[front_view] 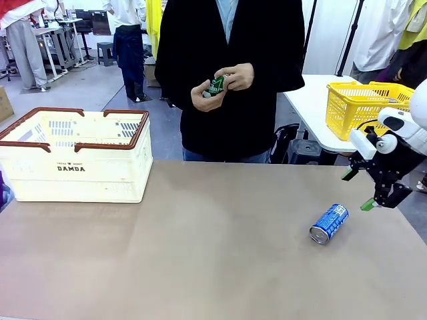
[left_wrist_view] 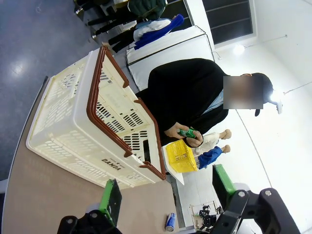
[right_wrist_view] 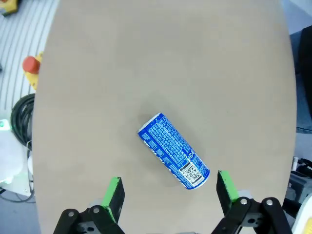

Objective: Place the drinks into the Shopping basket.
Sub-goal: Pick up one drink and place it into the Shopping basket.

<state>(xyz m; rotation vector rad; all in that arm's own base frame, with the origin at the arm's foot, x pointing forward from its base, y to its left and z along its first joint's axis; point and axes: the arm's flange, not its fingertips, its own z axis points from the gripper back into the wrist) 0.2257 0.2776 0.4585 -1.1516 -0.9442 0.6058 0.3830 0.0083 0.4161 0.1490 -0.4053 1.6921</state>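
My right gripper point(front_view: 357, 190) has its jaws spread wide and nothing between them. It hangs above the right side of the table point(front_view: 200, 253), clear of the surface. In its wrist view, the gripper point(right_wrist_view: 169, 187) looks straight down on the blue can point(right_wrist_view: 173, 151). The can lies on its side on the bare tabletop, slanted, with one end close to the line between the green pads point(right_wrist_view: 114, 190) and touching neither. From the front, the blue can point(front_view: 329, 223) sits just below and left of that gripper, apart from it.

My left gripper point(left_wrist_view: 166, 190) is likewise fully open and holds nothing. Past its fingers I see the Shopping basket point(left_wrist_view: 63, 146) on the table, and far off the blue can point(left_wrist_view: 170, 222).

The Shopping basket point(front_view: 80, 180) stands upright on the left part of the table, its DAMDA print facing me, well apart from the blue can.

Across the table a person in a dark jacket holds the green can point(front_view: 215, 86) in both hands point(front_view: 235, 77) at chest height. A yellow mesh basket point(front_view: 360, 110) sits on a white side table point(front_view: 310, 100) behind on the right.
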